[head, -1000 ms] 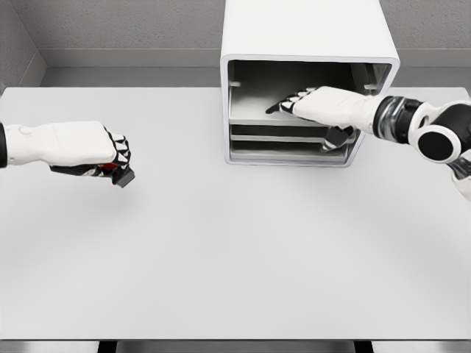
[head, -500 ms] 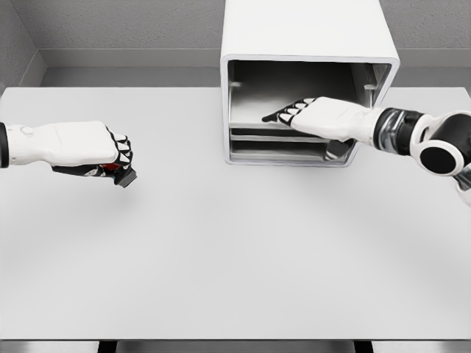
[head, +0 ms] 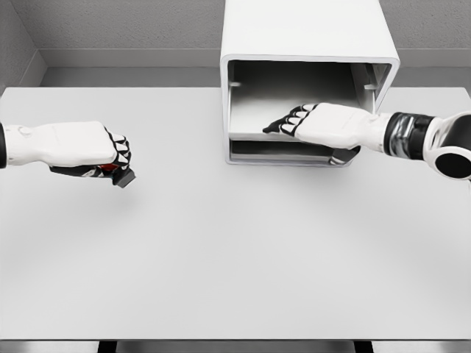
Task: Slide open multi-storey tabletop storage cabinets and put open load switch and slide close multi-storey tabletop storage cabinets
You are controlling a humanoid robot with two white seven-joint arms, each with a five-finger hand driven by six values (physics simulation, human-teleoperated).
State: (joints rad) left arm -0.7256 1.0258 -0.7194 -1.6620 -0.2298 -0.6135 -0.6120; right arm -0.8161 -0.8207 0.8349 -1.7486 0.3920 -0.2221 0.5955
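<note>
Head view: at nine o'clock our left hand (head: 110,156) is closed around the small black-and-red load switch (head: 121,175). At one o'clock our right hand (head: 309,122), fingers extended and empty, rests on the white boxy cabinet's (head: 305,33) drawer (head: 254,126) above the pale grey counter (head: 235,250). Placing and closing remain.

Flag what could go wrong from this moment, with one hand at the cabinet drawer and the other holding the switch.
1. The right hand has only its fingers over the drawer in the cabinet; they could slip off during the pull.
2. The left hand grips the load switch with just a corner showing below the fingers; it might shift or drop over the table.
</note>
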